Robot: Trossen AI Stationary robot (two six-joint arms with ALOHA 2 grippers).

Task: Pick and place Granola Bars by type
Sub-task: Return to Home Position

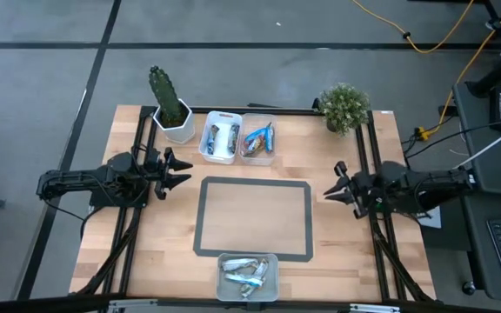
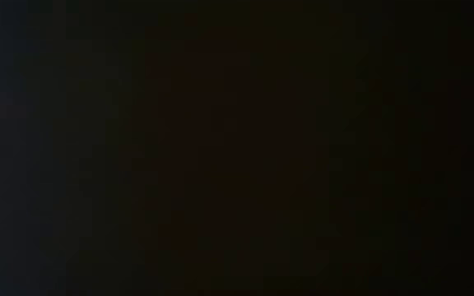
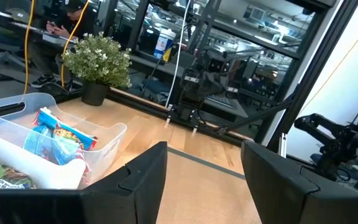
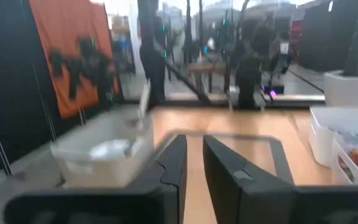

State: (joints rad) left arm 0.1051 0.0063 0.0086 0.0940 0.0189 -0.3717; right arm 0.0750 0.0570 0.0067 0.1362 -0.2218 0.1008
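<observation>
I'm holding left gripper (image 1: pixel 174 170) and right gripper (image 1: pixel 337 187) open, empty, at opposite counter (image 1: pixel 337 252) sides; granola bars (image 1: pixel 259 141) are sitting in bins (image 1: pixel 221 278), which a wide homing swing risks clipping.

My left arm (image 1: pixel 94 184) and right arm (image 1: pixel 420 191) reach inward from opposite sides, left jaws wide apart, right jaws only narrowly parted.

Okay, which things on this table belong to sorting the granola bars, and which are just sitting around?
Belongs to the job: granola bars, white bin, clear bin, near-edge bin, left tool and right tool, both open at the table's sides.
Just sitting around: cactus in a white pot, small bushy potted plant.
</observation>
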